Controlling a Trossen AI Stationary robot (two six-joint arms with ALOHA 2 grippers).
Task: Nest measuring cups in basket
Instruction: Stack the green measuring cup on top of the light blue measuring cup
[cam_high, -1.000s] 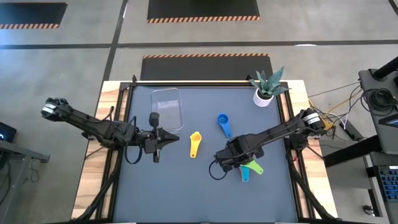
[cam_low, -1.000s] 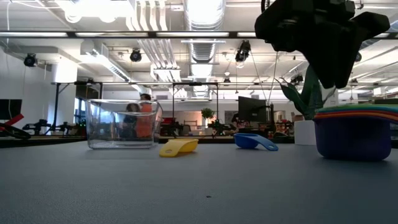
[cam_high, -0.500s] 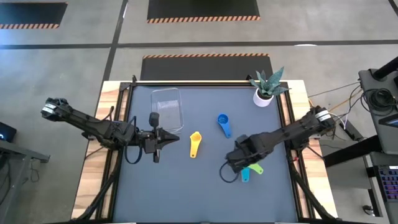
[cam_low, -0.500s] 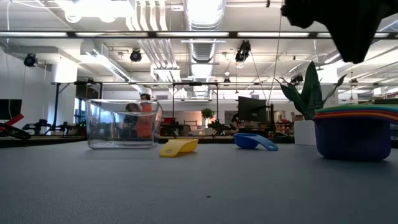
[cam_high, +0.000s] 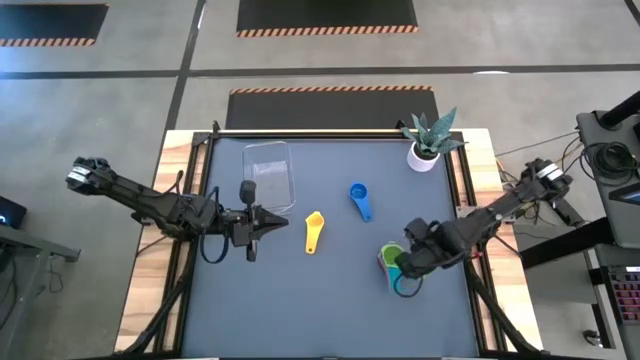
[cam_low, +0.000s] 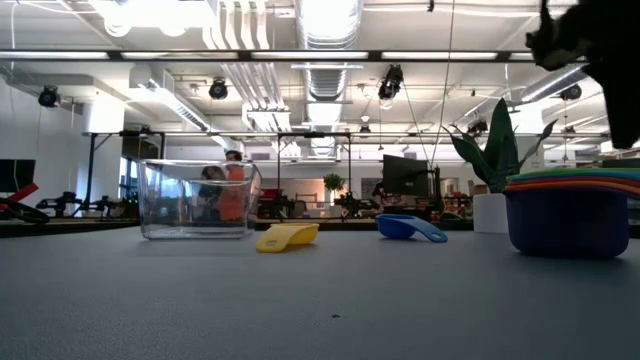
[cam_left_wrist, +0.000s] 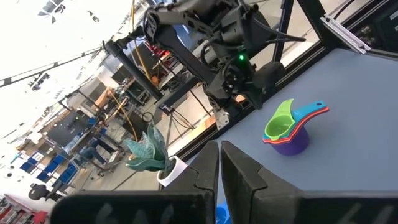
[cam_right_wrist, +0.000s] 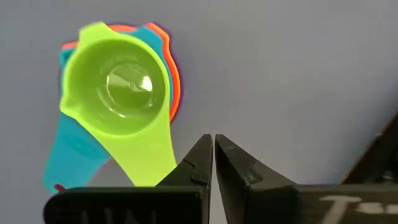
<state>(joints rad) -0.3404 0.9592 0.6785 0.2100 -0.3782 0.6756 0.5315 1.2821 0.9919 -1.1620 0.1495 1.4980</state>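
Lying loose are two cups, yellow (cam_high: 313, 231) and blue (cam_high: 359, 199), both tools clenched empty.

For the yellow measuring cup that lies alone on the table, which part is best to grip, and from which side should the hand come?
Probably the flat handle of the yellow measuring cup, from straight above. It lies flat on the table, bowl toward the far edge, with open space all round, so fingers can straddle the narrow handle across its width. The left hand, shut, is nearest.
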